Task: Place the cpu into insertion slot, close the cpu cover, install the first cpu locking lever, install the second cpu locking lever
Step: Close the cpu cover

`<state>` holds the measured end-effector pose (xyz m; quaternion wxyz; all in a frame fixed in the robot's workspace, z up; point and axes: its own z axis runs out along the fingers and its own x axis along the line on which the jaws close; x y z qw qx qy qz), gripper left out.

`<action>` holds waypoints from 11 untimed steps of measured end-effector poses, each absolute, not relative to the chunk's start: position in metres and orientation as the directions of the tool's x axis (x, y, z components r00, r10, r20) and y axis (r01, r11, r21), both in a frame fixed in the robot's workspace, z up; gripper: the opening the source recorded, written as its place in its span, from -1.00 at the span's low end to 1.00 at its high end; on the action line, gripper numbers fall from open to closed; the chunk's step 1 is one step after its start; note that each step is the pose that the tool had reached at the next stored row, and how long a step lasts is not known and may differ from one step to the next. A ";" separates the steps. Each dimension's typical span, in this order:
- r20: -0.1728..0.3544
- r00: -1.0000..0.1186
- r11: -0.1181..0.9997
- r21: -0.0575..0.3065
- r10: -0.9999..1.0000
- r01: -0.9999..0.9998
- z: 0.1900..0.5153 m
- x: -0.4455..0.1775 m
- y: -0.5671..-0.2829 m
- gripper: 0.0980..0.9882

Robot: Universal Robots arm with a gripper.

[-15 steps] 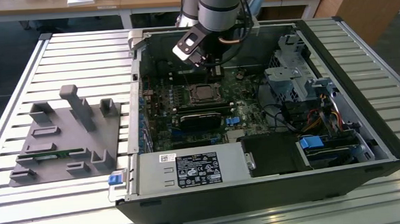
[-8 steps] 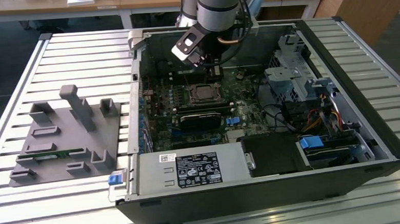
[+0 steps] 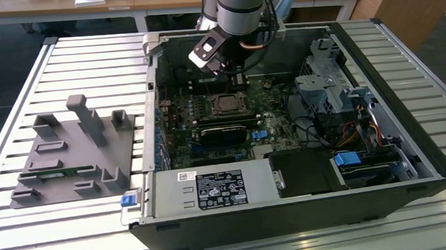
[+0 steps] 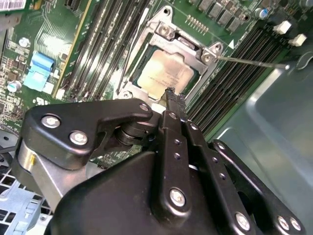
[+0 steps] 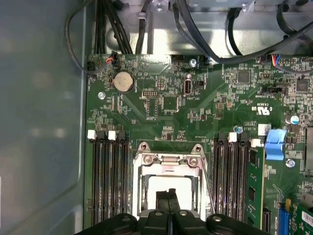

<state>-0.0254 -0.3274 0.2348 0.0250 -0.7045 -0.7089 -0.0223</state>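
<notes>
The cpu (image 4: 164, 76), a dull silver square, lies in the insertion slot (image 3: 213, 105) on the green board. The silver cpu cover (image 4: 203, 51) lies flat over the cpu, which shows through the cover's window (image 5: 168, 182). My gripper (image 4: 171, 93) hangs just above the near edge of the socket, shut, with nothing between its fingers (image 5: 163, 200). In the exterior view the gripper (image 3: 234, 79) hangs over the board just behind the socket (image 3: 225, 103). One thin wire lever (image 4: 244, 61) stands out from the socket corner, away from the cover. Another lever (image 4: 122, 73) runs along the opposite side.
Long black memory slots (image 5: 110, 181) flank the socket on both sides. The case wall (image 4: 274, 127) rises close beside the gripper. A label-bearing silver-grey box (image 3: 211, 190) and a drive cage (image 3: 335, 85) fill the case. A grey fixture (image 3: 71, 150) stands at the exterior view's left.
</notes>
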 end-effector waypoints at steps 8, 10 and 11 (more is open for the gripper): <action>0.067 -0.006 0.006 -0.004 0.998 1.000 0.235 -0.029 -0.327 -0.98; 0.067 -0.006 0.006 -0.004 0.998 1.000 0.235 -0.030 -0.327 -0.98; 0.067 -0.006 0.006 -0.004 0.998 1.000 0.235 -0.030 -0.327 -0.98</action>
